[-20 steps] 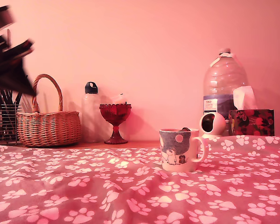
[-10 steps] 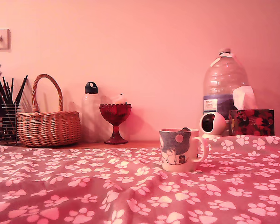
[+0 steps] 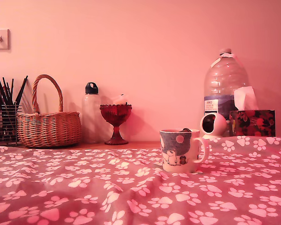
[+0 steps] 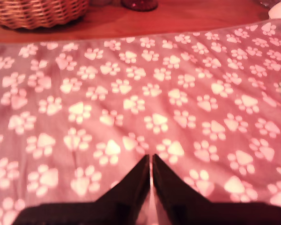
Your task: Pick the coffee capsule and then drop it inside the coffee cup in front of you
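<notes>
We hold our gripper (image 4: 151, 159) with jaws pressed together and empty over the paw-print cloth (image 4: 131, 93), since the coffee capsule (image 3: 185, 129) seems already dropped, its dark top peeking above the coffee cup (image 3: 180, 150) rim right of centre in the exterior view.

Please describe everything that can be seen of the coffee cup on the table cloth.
The coffee cup is a white mug that looks ceramic. A blue-grey band with pale dots covers its upper part, and small cartoon bear figures stand on its side. Its handle points to the exterior view's right. The cup stands upright on the paw-print cloth, apart from the other things. Something small and dark shows just above its rim; what it is cannot be told. Nothing else touches the cup, and the wrist view does not show it.
</notes>
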